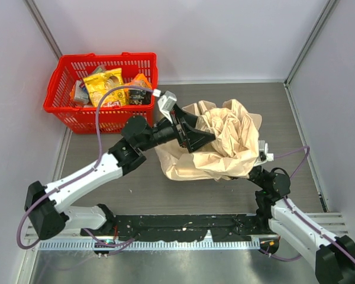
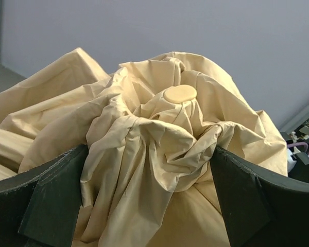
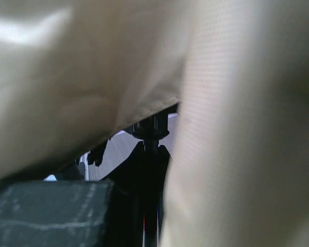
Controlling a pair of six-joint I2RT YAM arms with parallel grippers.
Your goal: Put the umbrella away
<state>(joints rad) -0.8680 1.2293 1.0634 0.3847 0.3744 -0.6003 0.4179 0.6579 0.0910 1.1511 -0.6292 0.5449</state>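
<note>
Umbrella (image 1: 225, 142): the beige canopy is held crumpled above the table (image 1: 136, 183), centre-right, near the red basket (image 1: 65, 106). I see the left gripper (image 1: 202, 133) released, its jaws spread wide on either side of the bunched fabric below the round top cap (image 2: 179, 93). The right gripper (image 1: 259, 157) sits under the canopy's near-right edge. Fabric covers it, so I cannot tell its state.

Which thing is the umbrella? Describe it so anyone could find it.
Start at the red basket in the far left corner. Just right of it is the umbrella: the only crumpled heap of beige fabric, topped by a flat round cap.
</note>
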